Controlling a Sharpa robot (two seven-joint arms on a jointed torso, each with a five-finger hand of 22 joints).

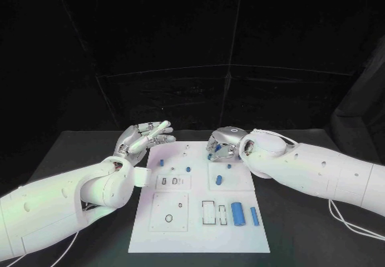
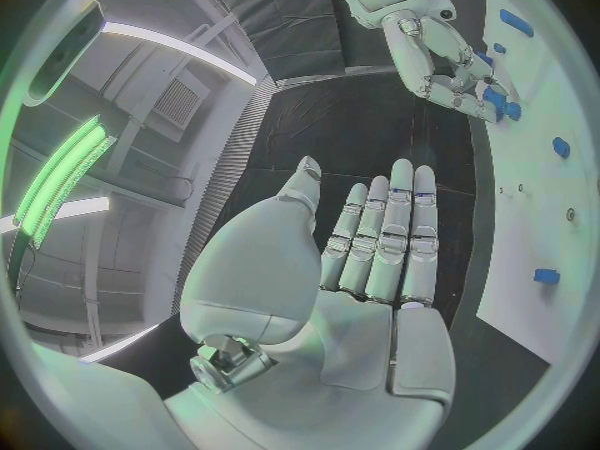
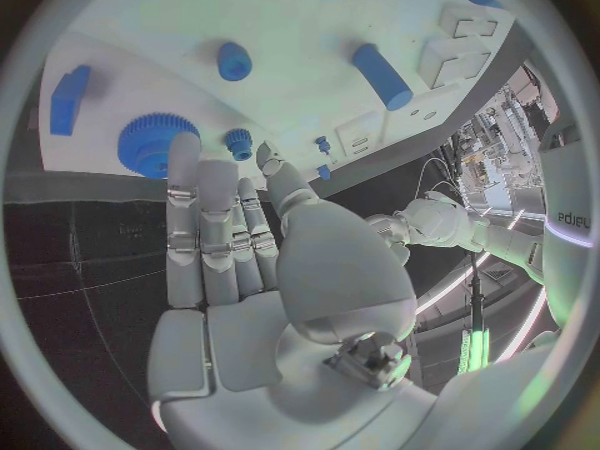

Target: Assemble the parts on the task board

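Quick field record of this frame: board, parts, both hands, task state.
board: white task board flat on the black table
parts: blue cylinder and thinner blue rod lie side by side on the board's near right; small blue pieces further back; blue gear near the right hand
left hand: over the board's far left corner, fingers straight, holds nothing
right hand: over the board's far edge, fingers extended toward the gear, nothing plainly held
task state: the cylinder and rod lie loose on the board
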